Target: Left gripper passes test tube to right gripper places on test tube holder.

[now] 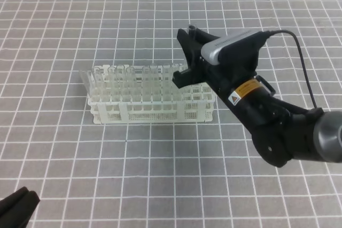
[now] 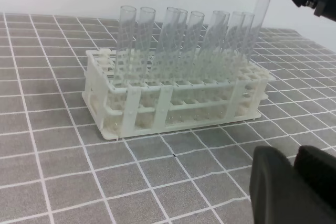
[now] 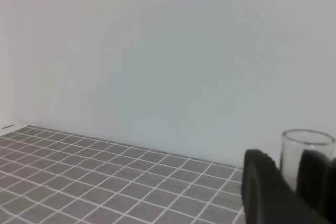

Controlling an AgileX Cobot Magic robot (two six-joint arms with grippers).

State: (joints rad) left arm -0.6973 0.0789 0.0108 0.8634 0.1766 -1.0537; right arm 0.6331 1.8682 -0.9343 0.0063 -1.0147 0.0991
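Note:
The white test tube holder [image 1: 155,113] stands mid-table and shows close up in the left wrist view [image 2: 131,108]. My right gripper [image 1: 184,72] hangs over its right end, shut on a clear test tube [image 2: 261,17]. That tube slants down toward the rack's far right corner, and its lower end is hidden behind other tubes. In the right wrist view the tube's open rim [image 3: 307,148] sits between the black fingers [image 3: 262,187]. My left gripper [image 1: 16,206] is low at the table's front left, shut and holding nothing, its fingers [image 2: 278,187] blurred.
Several more clear tubes [image 2: 173,40] stand upright in the rack's front rows. One tube [image 1: 85,81] leans outward at the rack's left end. The grey tiled table [image 1: 160,174] spreads all around. A black cable [image 1: 304,68] loops behind the right arm.

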